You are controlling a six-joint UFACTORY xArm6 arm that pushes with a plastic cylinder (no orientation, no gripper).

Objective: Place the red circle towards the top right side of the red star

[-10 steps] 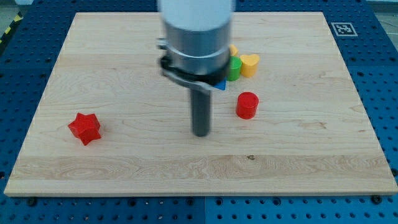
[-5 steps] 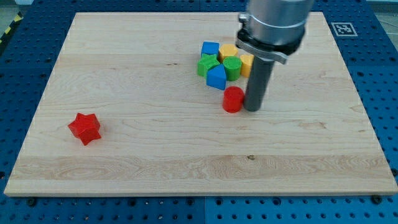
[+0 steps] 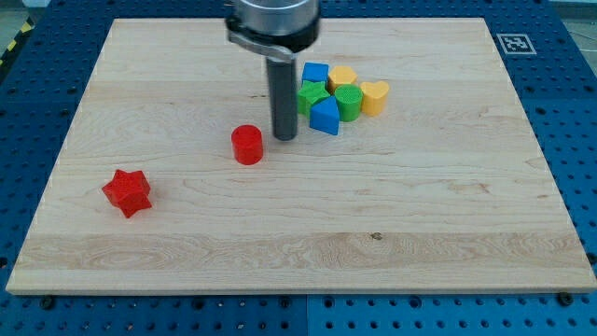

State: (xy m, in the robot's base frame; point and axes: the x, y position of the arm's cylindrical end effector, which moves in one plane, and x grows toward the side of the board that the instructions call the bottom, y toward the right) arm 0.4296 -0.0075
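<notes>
Currently my tip is being held on the board, with no gripper fitted. Just to its left and slightly below, the red circle is being seen, apart from it. Far to the lower left, the red star is lying. A block cluster is sitting close on the right.

The arm's upper body was cut off by the view's top edge. The rod hid part of the green block behind it.
</notes>
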